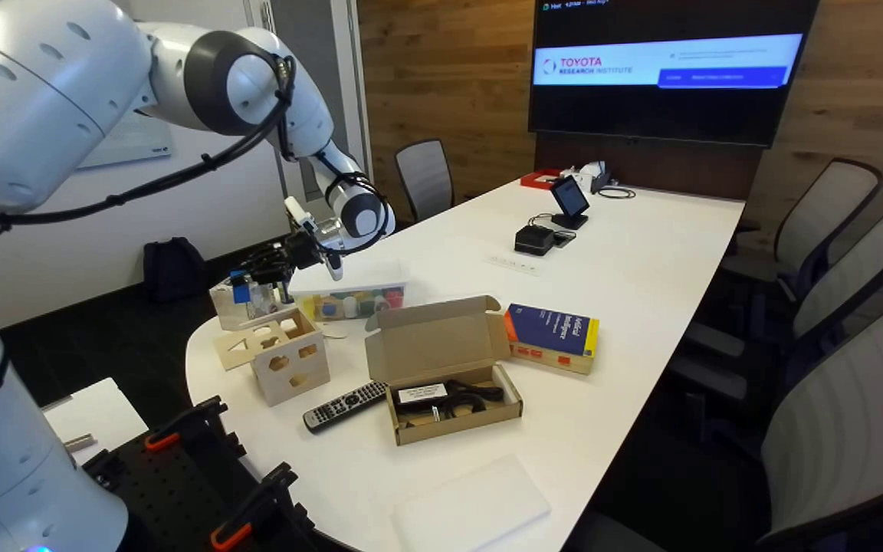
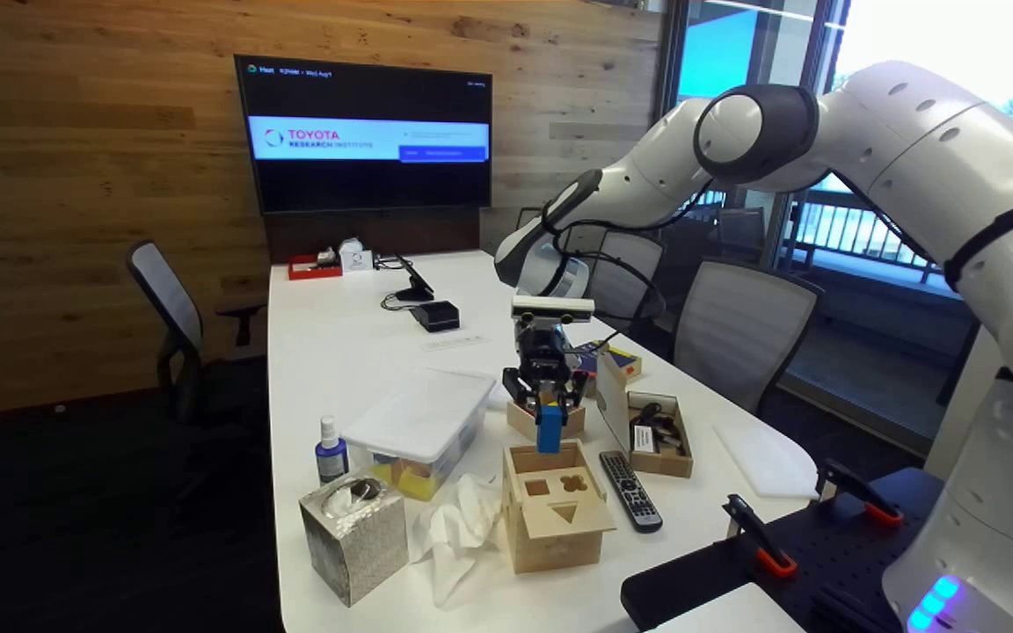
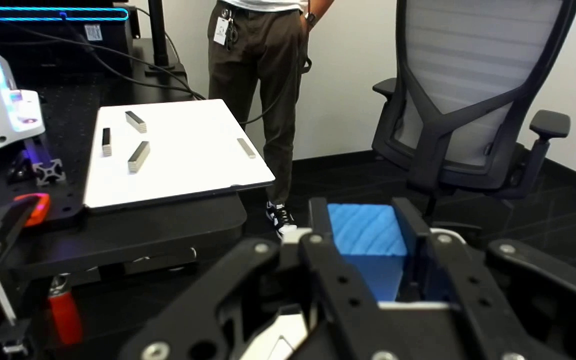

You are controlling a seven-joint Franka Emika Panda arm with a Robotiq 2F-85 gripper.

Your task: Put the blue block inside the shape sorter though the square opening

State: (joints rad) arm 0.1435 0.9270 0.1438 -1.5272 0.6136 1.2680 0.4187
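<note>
Nearest in the wrist view, the Robotiq gripper (image 3: 364, 227) is clamped on the blue block (image 3: 367, 235), its fingers (image 3: 320, 215) against two opposite sides. Beyond, a white panel (image 3: 188, 155) lies at ten o'clock, a person (image 3: 255, 55) stands at eleven and a mesh-backed office chair (image 3: 473, 65) at one.

Both exterior views show the block held up off the table (image 1: 625, 253), apart from the pale wooden shape sorter (image 2: 555, 556). In an exterior view it appears at twelve o'clock from the sorter; whether it is directly over the square opening (image 2: 537, 486), I cannot tell. The sorter's top panel (image 2: 594, 517) juts past the six o'clock side, leaving a gap at twelve, and has a quatrefoil hole (image 2: 574, 483) at three o'clock from that opening and a triangular hole (image 2: 564, 511) between four and five.

Just beside the sorter lie a crumpled white tissue (image 2: 461, 532) at nine o'clock and a remote control (image 2: 630, 492) at three; farther out are a silver tissue box (image 2: 370, 541) at nine, a lidded clear plastic bin (image 2: 426, 411) at ten and an open cardboard box (image 2: 666, 466) at two.
</note>
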